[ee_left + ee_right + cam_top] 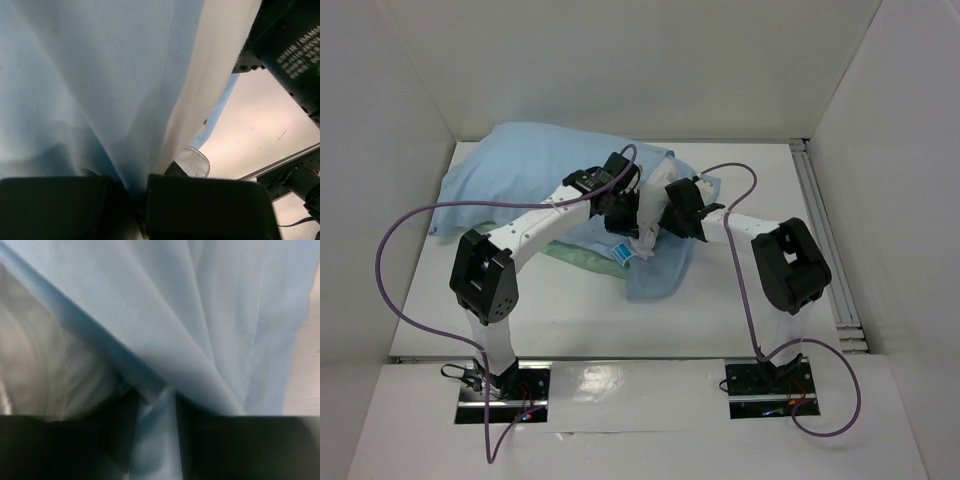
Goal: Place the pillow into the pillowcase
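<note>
The light blue pillowcase lies bulging at the back left of the table, with the pillow mostly inside it. A white pillow corner with a blue-and-white label sticks out at the case's mouth, over a strip of the sea-green face. My left gripper is shut on light blue pillowcase cloth, with white pillow fabric beside it. My right gripper is shut on a fold of the pillowcase, with white pillow to its left. Both grippers are close together at the mouth.
White walls enclose the table on the left, back and right. A metal rail runs along the right side. Purple cables loop from both arms. The right arm's black housing is close by in the left wrist view.
</note>
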